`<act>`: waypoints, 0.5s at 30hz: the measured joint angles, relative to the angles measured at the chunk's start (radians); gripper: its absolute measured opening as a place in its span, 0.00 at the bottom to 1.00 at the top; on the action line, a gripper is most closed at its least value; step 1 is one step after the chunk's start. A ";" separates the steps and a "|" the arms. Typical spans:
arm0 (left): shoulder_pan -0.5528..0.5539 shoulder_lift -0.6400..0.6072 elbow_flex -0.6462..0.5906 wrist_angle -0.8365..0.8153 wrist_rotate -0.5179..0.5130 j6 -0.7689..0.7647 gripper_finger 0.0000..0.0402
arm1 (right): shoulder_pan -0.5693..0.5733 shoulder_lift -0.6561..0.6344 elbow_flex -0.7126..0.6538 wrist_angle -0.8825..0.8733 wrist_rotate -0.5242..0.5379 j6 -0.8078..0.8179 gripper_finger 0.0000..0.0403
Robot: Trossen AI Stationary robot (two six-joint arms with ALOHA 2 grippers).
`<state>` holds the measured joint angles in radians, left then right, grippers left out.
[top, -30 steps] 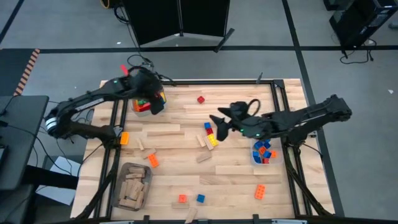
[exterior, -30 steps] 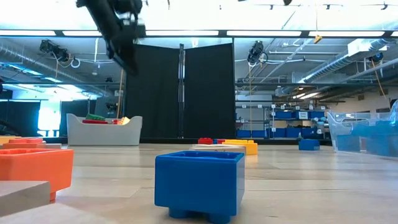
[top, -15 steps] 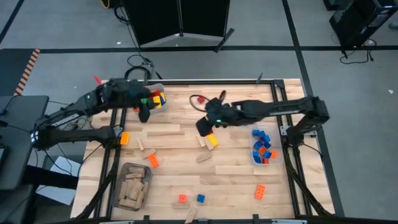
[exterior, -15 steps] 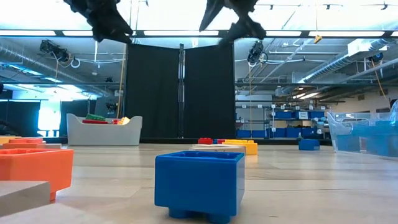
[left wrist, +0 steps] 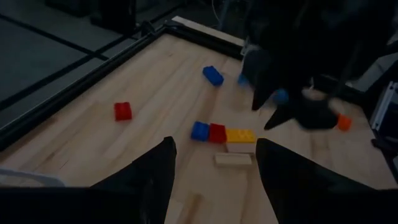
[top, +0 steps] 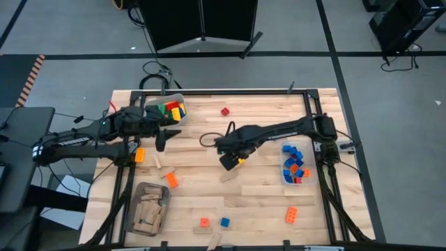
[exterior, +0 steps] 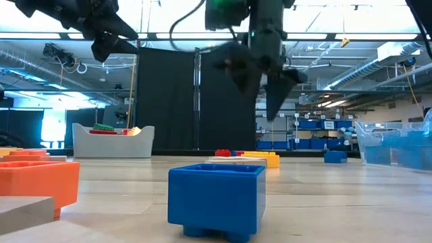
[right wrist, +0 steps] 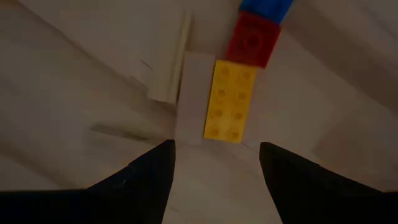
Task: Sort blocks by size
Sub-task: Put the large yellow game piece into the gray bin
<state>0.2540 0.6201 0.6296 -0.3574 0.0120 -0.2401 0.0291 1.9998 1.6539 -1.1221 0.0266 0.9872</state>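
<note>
A row of joined bricks, yellow (right wrist: 229,102), red (right wrist: 252,38) and blue (right wrist: 267,7), lies flat mid-table beside a tan wooden piece (right wrist: 189,99). My right gripper (right wrist: 214,168) hangs open just above the yellow brick's near end, pointing down, touching nothing; the low view shows it (exterior: 264,91) well clear of the tabletop. My left gripper (top: 162,141) is open and empty, held above the table's left part next to the grey bin (top: 171,109) of coloured bricks. From its wrist view the same row (left wrist: 224,132) shows ahead.
A red brick (top: 225,111) lies at the far edge. A clear bin (top: 293,164) of blue and red bricks stands on the right, a grey bin (top: 149,208) of wooden pieces near left. Loose orange bricks (top: 292,214) and a blue one (top: 224,222) lie near the front; long wooden slats (top: 182,146) mid-left.
My right gripper has tipped from nearly level to pointing down, and sunk over the yellow brick. My left gripper has drawn back from above the grey bin of coloured bricks toward the near edge and sits a little higher.
</note>
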 joint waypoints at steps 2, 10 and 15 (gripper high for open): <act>-0.007 0.000 0.000 0.008 0.000 0.000 0.57 | 0.005 0.028 -0.003 0.000 0.008 0.004 0.60; -0.009 0.000 0.000 0.028 0.000 0.000 0.57 | -0.014 0.125 -0.003 0.003 0.054 -0.002 0.57; -0.009 0.000 0.000 0.028 0.002 0.000 0.57 | -0.027 0.156 -0.001 -0.015 0.069 0.001 0.54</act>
<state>0.2455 0.6205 0.6296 -0.3298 0.0142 -0.2405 0.0023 2.1559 1.6527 -1.1369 0.0961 0.9878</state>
